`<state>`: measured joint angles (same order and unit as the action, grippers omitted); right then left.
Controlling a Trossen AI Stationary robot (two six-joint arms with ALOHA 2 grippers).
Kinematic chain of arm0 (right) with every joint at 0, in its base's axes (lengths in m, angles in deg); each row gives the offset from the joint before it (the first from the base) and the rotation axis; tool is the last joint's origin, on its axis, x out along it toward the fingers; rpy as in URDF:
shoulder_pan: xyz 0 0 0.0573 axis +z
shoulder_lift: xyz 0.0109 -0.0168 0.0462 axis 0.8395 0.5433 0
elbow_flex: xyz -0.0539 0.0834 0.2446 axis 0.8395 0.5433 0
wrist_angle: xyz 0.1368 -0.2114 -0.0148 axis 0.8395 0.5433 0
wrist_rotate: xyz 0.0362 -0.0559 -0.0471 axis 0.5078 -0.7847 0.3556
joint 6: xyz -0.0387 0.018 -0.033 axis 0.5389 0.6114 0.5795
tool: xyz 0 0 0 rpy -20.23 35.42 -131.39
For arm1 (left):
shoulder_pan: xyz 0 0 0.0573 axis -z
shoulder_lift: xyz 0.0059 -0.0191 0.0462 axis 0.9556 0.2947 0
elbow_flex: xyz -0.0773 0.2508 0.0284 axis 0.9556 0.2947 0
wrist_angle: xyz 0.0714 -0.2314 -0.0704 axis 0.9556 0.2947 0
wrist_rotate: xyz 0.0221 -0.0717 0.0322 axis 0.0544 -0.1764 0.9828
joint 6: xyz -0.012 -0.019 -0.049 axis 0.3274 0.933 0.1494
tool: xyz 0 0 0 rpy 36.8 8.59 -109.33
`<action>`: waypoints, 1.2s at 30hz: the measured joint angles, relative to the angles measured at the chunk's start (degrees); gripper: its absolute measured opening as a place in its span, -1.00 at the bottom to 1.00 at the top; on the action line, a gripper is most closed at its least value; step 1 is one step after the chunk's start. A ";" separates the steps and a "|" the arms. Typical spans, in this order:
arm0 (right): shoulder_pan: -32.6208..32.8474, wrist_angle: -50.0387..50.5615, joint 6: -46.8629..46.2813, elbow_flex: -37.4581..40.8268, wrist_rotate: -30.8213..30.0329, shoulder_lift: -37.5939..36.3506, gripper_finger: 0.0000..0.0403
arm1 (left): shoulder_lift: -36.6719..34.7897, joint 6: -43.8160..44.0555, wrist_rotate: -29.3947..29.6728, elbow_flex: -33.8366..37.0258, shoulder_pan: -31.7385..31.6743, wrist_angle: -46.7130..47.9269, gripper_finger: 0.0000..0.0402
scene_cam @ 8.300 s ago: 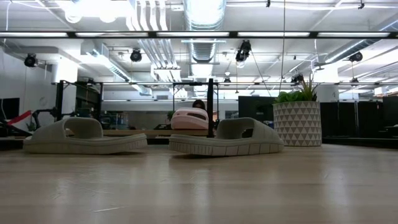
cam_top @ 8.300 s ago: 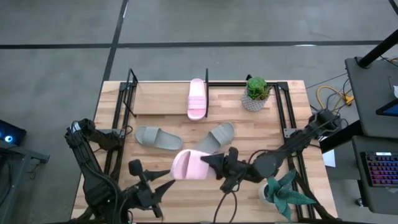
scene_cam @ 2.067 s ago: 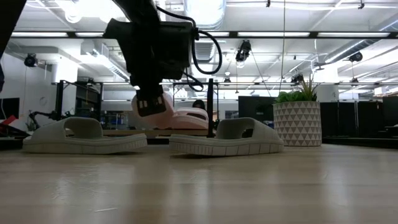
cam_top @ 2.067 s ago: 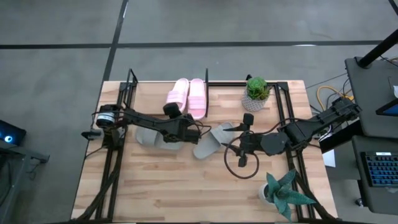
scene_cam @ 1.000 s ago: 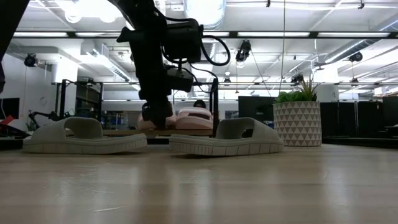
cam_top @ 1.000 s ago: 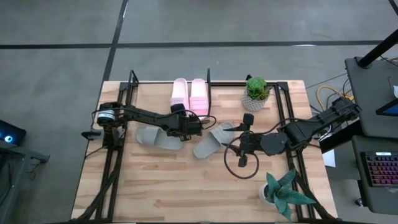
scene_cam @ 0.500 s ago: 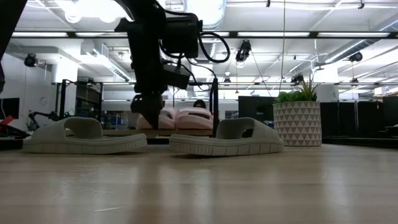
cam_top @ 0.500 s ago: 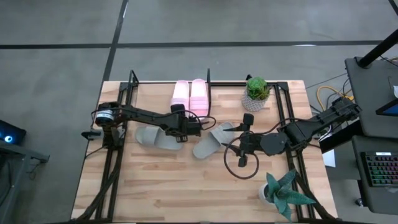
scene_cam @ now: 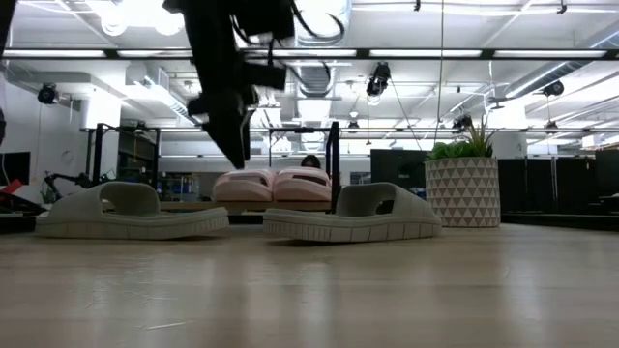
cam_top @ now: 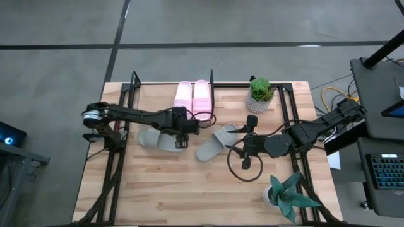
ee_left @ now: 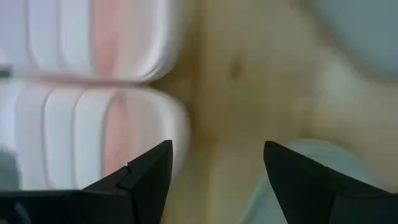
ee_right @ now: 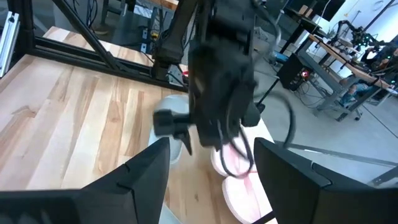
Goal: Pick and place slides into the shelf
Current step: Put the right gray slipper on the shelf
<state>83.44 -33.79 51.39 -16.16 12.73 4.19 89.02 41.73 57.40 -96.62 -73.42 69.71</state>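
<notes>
So we had both pink slides (cam_top: pixel 192 99) shelved, left pincer (cam_top: pixel 180 141) open (right one (cam_top: pixel 250 123) too); the nearest grey-green slide (cam_top: pixel 158 139) looked next.

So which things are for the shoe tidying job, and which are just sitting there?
For the job:
- two pink slides
- grey-green slide
- other grey-green slide
- shelf
- left tool, open

Just sitting there:
- potted plant
- spiky plant
</notes>
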 joint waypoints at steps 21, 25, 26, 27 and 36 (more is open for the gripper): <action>-0.01 2.77 -6.00 1.88 0.52 0.26 0.11 | -26.70 14.20 -26.14 6.92 10.30 -7.13 0.17; -0.34 2.66 -5.01 3.90 0.50 0.93 0.11 | -27.38 17.48 -21.84 7.08 11.34 -1.82 0.17; -0.47 2.62 -4.61 4.53 0.49 1.13 0.11 | -27.44 17.51 -21.74 7.10 11.42 -0.74 0.17; -0.50 3.00 -4.37 5.22 0.49 1.24 0.11 | -27.51 17.50 -21.68 7.15 11.56 0.12 0.17; -1.14 2.79 -9.11 6.97 0.31 4.60 0.11 | -27.52 15.56 -21.00 10.00 11.60 2.38 0.17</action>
<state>82.30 -31.00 42.27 -9.19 13.04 8.79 61.50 57.29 36.40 -86.62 -61.81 72.09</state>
